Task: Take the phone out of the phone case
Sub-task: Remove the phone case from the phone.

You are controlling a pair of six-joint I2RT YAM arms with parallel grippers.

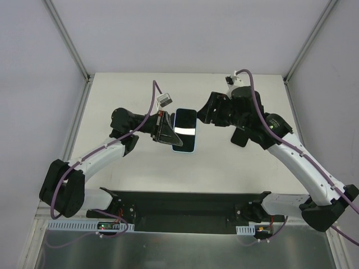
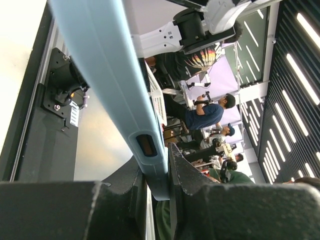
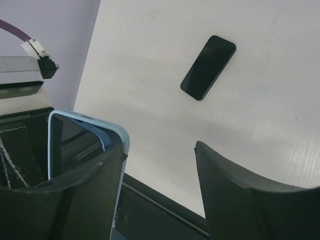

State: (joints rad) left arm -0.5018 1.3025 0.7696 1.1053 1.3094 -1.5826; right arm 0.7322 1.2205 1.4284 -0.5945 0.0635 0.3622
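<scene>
The pale blue phone case (image 1: 189,150) is held up above the table's middle, with the glossy black phone (image 1: 185,128) showing inside its rim. My left gripper (image 1: 168,131) is shut on the case's left edge. In the left wrist view both fingers pinch the case (image 2: 110,75) at its end, my gripper (image 2: 156,170) closed on it. My right gripper (image 1: 203,115) is open at the case's upper right corner. In the right wrist view its jaws (image 3: 160,146) stand wide apart, and the left finger (image 3: 85,190) lies against the case corner (image 3: 117,132), with dark screen (image 3: 67,145) inside.
A separate black phone-like slab (image 3: 208,67) lies flat on the white table (image 1: 140,89); it shows partly in the top view. A black base plate (image 1: 179,204) runs along the near edge. Purple walls and metal frame posts (image 1: 67,39) close in the table.
</scene>
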